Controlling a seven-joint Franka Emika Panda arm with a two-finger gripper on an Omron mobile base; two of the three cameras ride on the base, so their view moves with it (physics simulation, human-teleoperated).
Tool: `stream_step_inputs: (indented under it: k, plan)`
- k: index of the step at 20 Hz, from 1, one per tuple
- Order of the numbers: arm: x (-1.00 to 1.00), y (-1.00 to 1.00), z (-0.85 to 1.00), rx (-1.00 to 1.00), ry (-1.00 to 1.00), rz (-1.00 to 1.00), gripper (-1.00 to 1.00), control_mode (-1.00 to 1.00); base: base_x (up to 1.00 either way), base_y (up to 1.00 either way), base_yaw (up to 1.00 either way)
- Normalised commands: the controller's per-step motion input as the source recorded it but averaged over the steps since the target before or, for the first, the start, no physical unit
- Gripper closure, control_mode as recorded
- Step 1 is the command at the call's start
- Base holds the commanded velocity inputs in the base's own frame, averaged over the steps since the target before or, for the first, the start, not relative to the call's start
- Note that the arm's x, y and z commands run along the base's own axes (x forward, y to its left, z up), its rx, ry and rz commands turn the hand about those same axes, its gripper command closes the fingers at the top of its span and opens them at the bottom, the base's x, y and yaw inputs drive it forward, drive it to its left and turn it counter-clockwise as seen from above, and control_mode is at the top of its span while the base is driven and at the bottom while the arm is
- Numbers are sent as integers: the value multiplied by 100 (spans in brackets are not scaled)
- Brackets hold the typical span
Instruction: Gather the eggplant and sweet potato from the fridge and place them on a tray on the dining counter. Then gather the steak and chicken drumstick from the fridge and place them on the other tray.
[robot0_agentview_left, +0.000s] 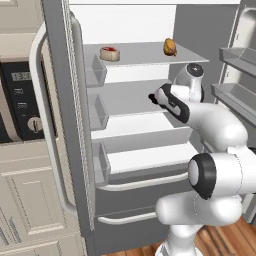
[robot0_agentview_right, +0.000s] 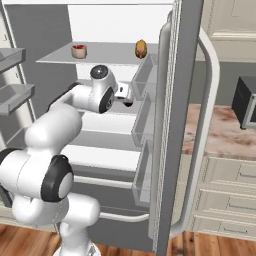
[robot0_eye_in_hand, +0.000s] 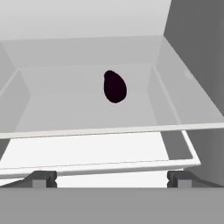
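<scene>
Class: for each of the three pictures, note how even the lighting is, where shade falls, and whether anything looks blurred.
Left base view: flat, even light, steak sharp. Right base view: fridge door edge grainy, interior evenly pale. Hand view: the eggplant reads as a near-black blob without surface detail; shelf below it bright white.

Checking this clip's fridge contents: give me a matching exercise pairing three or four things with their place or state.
Things:
1. steak
2. drumstick
3. eggplant
4. hand

Places or states:
A. open, at the shelf below the top one
B. top shelf, left in both base views
C. dark, alone on a shelf, straight ahead in the hand view
D. top shelf, right in both base views

Pairs: 1-B, 2-D, 3-C, 4-A
</scene>
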Motion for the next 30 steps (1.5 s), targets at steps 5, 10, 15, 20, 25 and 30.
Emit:
stream_step_inputs:
  k: [5, 10, 15, 20, 25, 30]
  plan:
    - [11, -5, -2, 0, 0, 0, -100, -100, 0, 0, 0]
    - [2, 0, -11, 0, -1, 0, -100, -100, 0, 0, 0]
    - [0, 0, -27, 0, -6, 0, -100, -100, 0, 0, 0]
    - [10, 0, -11, 0, -7, 0, -100, -100, 0, 0, 0]
    - [31, 0, 0, 0, 0, 0, -100, -100, 0, 0, 0]
    - [41, 0, 0, 0, 0, 0, -100, -100, 0, 0, 0]
